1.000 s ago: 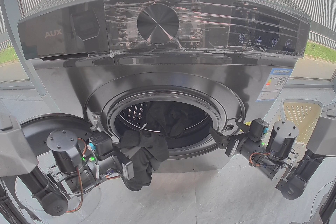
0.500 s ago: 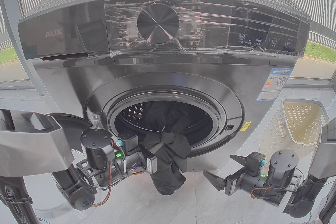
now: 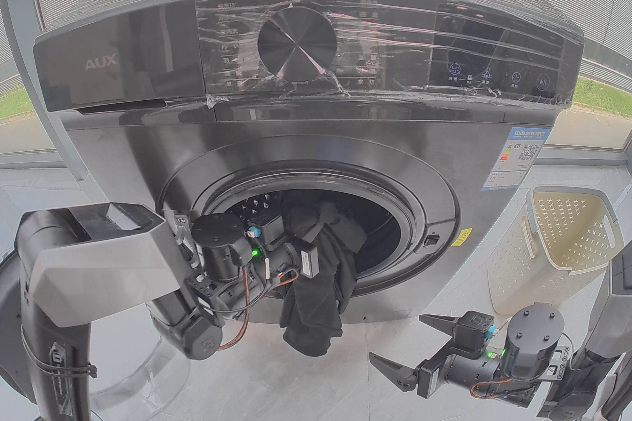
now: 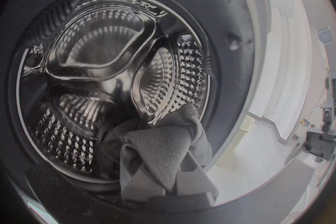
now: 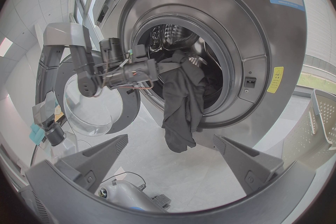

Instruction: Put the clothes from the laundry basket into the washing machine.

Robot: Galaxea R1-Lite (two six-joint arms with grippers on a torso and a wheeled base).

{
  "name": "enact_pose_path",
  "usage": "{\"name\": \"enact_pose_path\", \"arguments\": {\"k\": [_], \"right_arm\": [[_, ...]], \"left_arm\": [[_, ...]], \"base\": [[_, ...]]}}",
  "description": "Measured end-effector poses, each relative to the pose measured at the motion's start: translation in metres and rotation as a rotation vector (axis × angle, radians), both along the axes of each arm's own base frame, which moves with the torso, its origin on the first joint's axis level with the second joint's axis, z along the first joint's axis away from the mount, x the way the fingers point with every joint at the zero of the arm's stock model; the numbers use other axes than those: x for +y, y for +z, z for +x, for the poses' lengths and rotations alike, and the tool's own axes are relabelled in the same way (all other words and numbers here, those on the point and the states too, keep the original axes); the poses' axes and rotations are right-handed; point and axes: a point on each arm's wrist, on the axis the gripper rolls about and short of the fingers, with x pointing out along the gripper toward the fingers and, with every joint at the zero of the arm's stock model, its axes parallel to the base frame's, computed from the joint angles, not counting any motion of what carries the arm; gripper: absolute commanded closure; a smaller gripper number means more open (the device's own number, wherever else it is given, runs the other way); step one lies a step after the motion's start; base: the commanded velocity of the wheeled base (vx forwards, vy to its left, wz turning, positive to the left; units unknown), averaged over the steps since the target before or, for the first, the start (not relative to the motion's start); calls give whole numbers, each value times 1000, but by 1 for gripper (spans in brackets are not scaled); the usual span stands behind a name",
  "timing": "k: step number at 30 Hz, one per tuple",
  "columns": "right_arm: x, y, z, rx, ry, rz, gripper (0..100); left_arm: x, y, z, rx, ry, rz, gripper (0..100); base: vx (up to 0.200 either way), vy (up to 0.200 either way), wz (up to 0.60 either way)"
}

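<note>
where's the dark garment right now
Head view: the dark garment hangs from the left hand in front of the washing machine, at the lower middle of its opening, its lower end dangling below the rim.

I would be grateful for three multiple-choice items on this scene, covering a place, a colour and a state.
1. Where does the garment hang? A on the control dial; B over the door rim of the washing machine; C on the floor.
2. What colour is the laundry basket? A blue; B red; C cream.
3. How is the right gripper? A open; B shut on a sock; C shut on a towel.
Answers: 1 B, held by the left gripper, it drapes out of the opening; 2 C, its perforated walls are cream; 3 A, its jaws stand spread.
</note>
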Motion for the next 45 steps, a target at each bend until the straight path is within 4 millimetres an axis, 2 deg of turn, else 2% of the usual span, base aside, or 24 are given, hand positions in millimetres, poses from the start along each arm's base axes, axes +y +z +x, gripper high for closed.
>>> {"name": "enact_pose_path", "arguments": {"k": [7, 16, 29, 34, 35, 45], "right_arm": [[1, 1, -1, -2, 8, 2, 0], [2, 0, -1, -2, 9, 3, 0], [1, 0, -1, 0, 7, 1, 0], [1, 0, 0, 0, 5, 1, 0], [1, 0, 0, 0, 4, 1, 0], [1, 0, 0, 0, 3, 0, 0]], "left_arm": [[-20, -4, 42, -77, 56, -53, 100], [-37, -13, 87, -96, 125, -69, 100], [-47, -11, 134, -85, 211, -65, 100], [-48, -13, 142, -82, 234, -63, 100], [-48, -15, 143, -80, 234, -61, 0], [-44, -21, 135, -26, 222, -22, 0]], "base": [[0, 0, 0], [0, 0, 0], [0, 0, 0], [0, 0, 0], [0, 0, 0], [0, 0, 0]]}}
